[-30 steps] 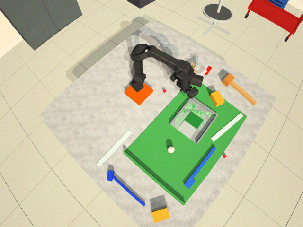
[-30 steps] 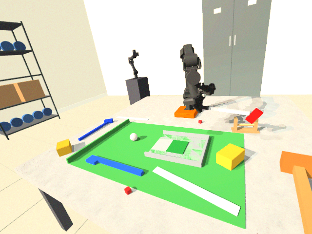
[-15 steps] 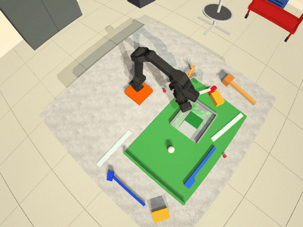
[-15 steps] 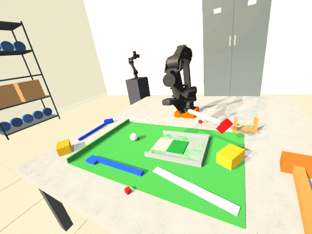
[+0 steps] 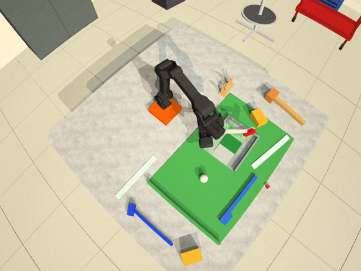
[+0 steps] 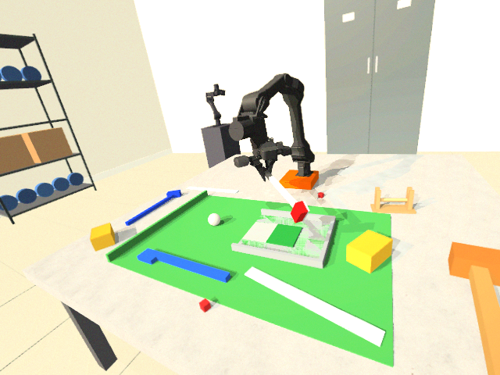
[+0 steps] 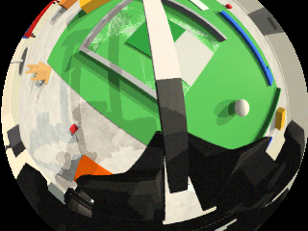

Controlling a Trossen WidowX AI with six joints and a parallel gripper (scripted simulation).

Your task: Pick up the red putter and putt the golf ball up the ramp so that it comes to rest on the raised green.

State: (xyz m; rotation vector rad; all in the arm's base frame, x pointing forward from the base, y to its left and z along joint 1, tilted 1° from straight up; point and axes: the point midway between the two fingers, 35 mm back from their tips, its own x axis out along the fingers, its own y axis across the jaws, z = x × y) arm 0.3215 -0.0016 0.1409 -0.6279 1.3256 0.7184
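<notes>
My gripper is shut on the red putter's shaft, dark at the grip and white beyond. The red putter is off the table, its shaft slanting down to the red head above the far part of the walled ramp. The raised green is a dark green patch beyond the pale slope. The white golf ball rests on the green mat, before the slope, apart from the putter.
A yellow block sits behind the ramp. A blue bar and a white strip lie along the mat's side. A wooden rack stands near the mat's corner. An orange mallet lies beyond.
</notes>
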